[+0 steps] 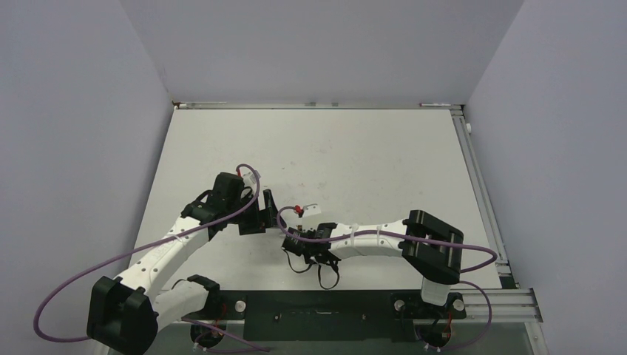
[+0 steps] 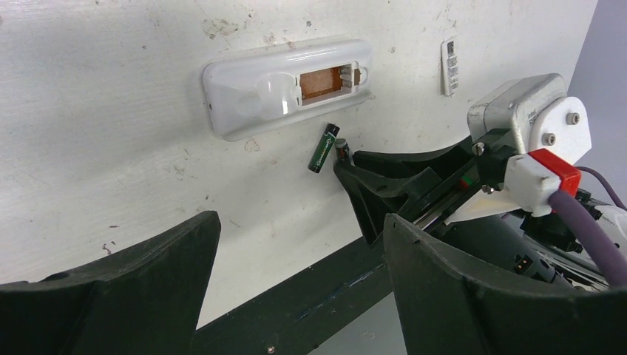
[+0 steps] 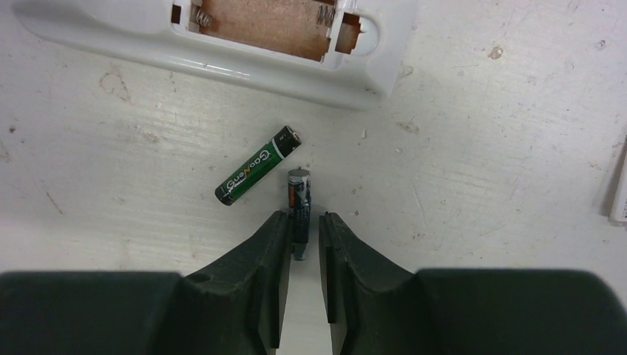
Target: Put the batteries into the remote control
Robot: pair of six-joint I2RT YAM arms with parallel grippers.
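Right gripper (image 3: pixel 302 218) first: its fingers (image 3: pixel 270 237) are pulled in close on either side of the near end of the first battery (image 3: pixel 299 200), which lies flat on the worktop (image 1: pixel 370 163) pointing away from the wrist. There's a thin strip of table showing between the battery and one finger, so honestly I can't tell if it's actually pinched or just straddled.

Just beside it is the green battery (image 3: pixel 259 175), black and green with a label, lying at an angle. Its capped end is close to the first battery's tip, but they're not touching.

Next out is the remote control (image 3: pixel 222 52), lying slot side up, with a brownish compartment floor and little springs at the end. It sits on the side of the batteries away from the near edge, close to them but apart.

The left gripper (image 2: pixel 302 222) hangs over the same patch, jaws wide apart and holding nothing. From its wrist view you can see the remote, both batteries and the right gripper's finger.

A small white piece (image 2: pixel 449 66) lies off past the remote's end, well apart.

From the top view all of this is by the near edge, a bit left of the middle, just in from the dark strip (image 1: pixel 318 310).
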